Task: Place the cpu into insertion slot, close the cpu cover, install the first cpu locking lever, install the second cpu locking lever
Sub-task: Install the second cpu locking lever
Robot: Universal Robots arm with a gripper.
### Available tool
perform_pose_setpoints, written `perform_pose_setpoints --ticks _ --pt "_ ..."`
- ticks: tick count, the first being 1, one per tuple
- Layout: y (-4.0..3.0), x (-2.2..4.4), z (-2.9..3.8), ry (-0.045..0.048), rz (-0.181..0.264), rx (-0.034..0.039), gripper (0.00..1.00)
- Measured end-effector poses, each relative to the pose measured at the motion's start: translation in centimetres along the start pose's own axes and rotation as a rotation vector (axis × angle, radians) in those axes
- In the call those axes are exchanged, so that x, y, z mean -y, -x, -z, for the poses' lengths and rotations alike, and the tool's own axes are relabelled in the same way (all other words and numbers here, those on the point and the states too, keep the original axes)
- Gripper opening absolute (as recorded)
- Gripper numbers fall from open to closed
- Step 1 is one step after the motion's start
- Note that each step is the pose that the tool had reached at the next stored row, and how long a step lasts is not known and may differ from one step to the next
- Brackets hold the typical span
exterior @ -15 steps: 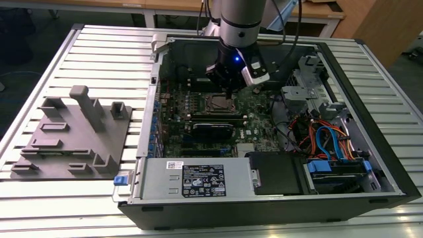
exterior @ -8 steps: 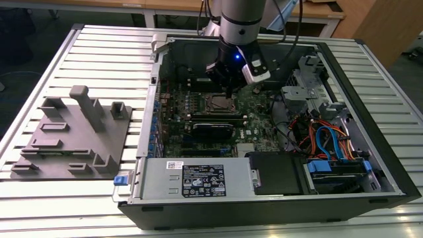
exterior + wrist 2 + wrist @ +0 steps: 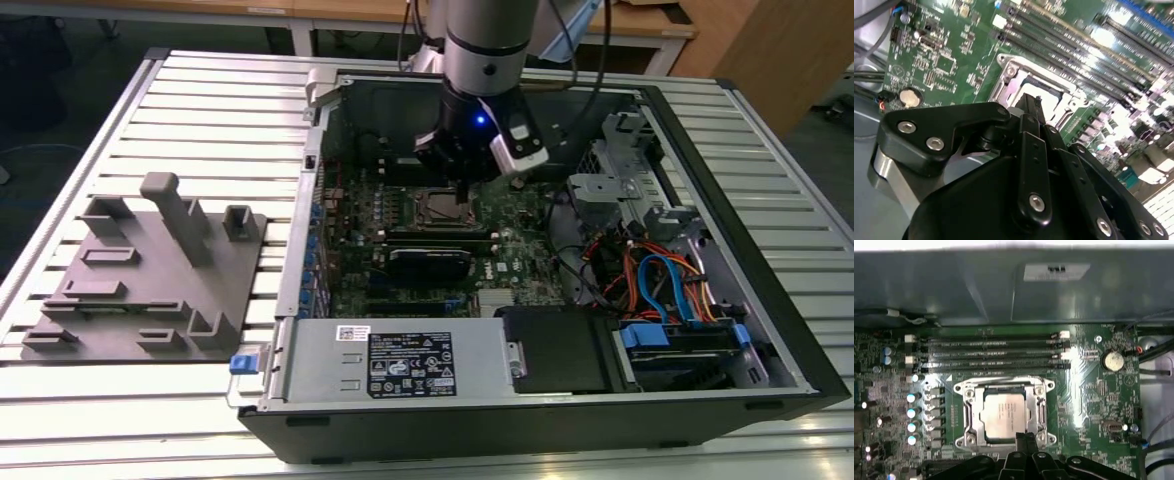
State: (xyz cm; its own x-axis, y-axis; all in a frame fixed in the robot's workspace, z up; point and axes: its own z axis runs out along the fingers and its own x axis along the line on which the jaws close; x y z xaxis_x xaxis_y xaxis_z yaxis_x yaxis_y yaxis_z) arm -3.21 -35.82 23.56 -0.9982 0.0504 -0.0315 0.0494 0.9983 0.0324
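The cpu (image 3: 1003,412), a pale silver square, lies flat in the insertion slot (image 3: 961,389) on the green board. The cpu cover (image 3: 970,414), a metal frame with a square window, lies down around the chip. My gripper (image 3: 1025,438) hovers at the slot's edge, just above the cover's rim, with its black fingertips (image 3: 1020,440) pressed together on nothing. In the second wrist view the gripper (image 3: 1029,104) points at the same slot (image 3: 1013,69). In the exterior view the gripper (image 3: 458,186) hangs inside the open case above the slot (image 3: 434,208). How the locking levers stand I cannot tell.
Long black memory slots (image 3: 994,351) run beside the socket, and a row of capacitors (image 3: 911,412) stands on another side. A coin battery (image 3: 1113,360) sits nearby. The case holds a power supply (image 3: 400,362), drive bays and cables (image 3: 654,280). A grey fixture block (image 3: 147,270) lies at the exterior view's left.
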Motion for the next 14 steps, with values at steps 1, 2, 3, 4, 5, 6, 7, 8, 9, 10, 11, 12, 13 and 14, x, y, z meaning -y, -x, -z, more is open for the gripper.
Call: perform_pose_setpoints --ticks 1,2,3,4,5,6,7,8,9,10,11,12,13,14 --pt "-0.01 0.26 0.00 0.0017 0.000 0.0000 0.10" --pt "-0.01 0.50 0.01 0.0030 0.000 0.0000 0.10" --pt "-0.03 0.75 0.02 0.0039 0.000 -0.0001 0.10" --pt "-0.05 0.95 0.03 0.0045 0.000 -0.0002 0.10" --pt "-0.17 1.08 0.04 0.0059 0.000 -0.0004 0.10" --pt "-0.39 1.14 0.05 0.0074 0.000 -0.0004 0.10" --pt "-0.60 1.19 0.05 0.0086 0.000 -0.0004 0.10" --pt "-0.80 1.24 0.06 0.0092 0.000 -0.0004 0.10" --pt "-0.99 1.30 0.07 0.0098 0.000 -0.0005 0.10" --pt "-1.17 1.39 0.07 0.0103 0.000 -0.0005 0.10" --pt "-1.27 1.50 0.08 0.0109 0.000 -0.0005 0.10" --pt "-1.32 1.65 0.09 0.0115 0.000 -0.0005 0.10" --pt "-1.36 1.86 0.10 0.0119 0.000 -0.0005 0.10" --pt "-1.40 2.08 0.11 0.0124 0.000 -0.0006 0.10"
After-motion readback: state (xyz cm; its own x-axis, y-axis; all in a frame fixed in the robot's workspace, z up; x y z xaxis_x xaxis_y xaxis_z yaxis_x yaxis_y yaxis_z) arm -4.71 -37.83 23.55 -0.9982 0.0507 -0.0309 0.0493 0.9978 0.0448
